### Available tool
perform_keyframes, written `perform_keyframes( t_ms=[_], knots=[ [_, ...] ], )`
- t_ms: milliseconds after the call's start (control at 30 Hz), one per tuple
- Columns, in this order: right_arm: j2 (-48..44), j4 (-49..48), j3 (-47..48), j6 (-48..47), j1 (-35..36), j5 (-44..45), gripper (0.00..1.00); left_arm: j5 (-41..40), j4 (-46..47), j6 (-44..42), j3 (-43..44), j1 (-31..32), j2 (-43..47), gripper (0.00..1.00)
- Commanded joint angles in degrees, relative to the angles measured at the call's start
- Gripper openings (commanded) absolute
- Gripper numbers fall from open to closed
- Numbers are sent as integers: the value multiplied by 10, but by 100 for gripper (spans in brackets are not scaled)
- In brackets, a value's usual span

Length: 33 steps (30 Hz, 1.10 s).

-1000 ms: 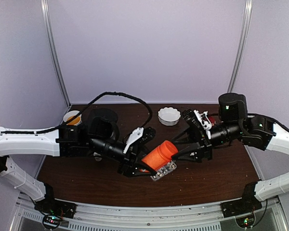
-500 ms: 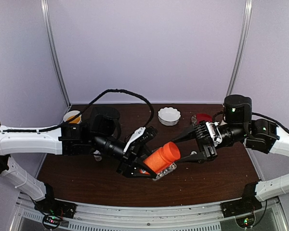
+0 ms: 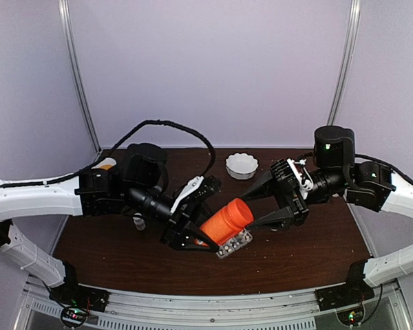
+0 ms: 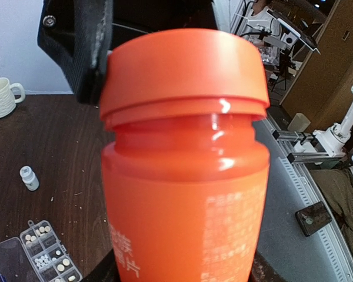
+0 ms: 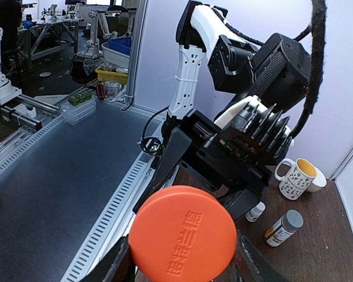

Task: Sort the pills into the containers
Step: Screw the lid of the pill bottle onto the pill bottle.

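My left gripper [image 3: 196, 234] is shut on the body of an orange bottle [image 3: 224, 222], holding it tilted above the table, cap up and to the right. In the left wrist view that bottle [image 4: 182, 194] fills the frame. From the right, my right gripper [image 3: 253, 212] is shut on the bottle's orange cap [image 5: 182, 235], with a finger on each side of it. Directly under the bottle lies the clear organizer box [image 3: 235, 243], the containers. The left wrist view shows the box [image 4: 47, 254] with its lid open and small whitish pills [image 4: 42, 260] in its compartments.
A white scalloped bowl [image 3: 241, 166] stands at the back centre. At the left are a patterned mug [image 5: 297, 176], a small white bottle [image 5: 256, 211] and an amber bottle with a grey cap [image 5: 283, 228]. A white mug [image 4: 1, 97] shows beyond the box.
The right wrist has turned while staying at the cap, and its arm has shifted slightly. The left gripper and the orange bottle have moved only a little.
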<state>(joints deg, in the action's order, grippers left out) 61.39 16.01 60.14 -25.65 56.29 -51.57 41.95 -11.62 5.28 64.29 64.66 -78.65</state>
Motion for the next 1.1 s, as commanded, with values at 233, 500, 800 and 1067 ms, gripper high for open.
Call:
perform_keyframes(
  t_ms=[233, 500, 800, 1067],
  knots=[
    [20, 190, 16, -118, 19, -19, 0, 9, 3, -35, 92, -13, -7, 0],
    [49, 237, 60, -235, 30, 30, 0, 56, -19, -17, 117, -15, -33, 0],
    [56, 171, 78, -140, 44, 82, 0, 26, -45, -19, 132, -14, -39, 0],
    [23, -16, -10, 119, 44, 88, 0, -201, -37, -77, 95, -14, 11, 0]
  ],
)
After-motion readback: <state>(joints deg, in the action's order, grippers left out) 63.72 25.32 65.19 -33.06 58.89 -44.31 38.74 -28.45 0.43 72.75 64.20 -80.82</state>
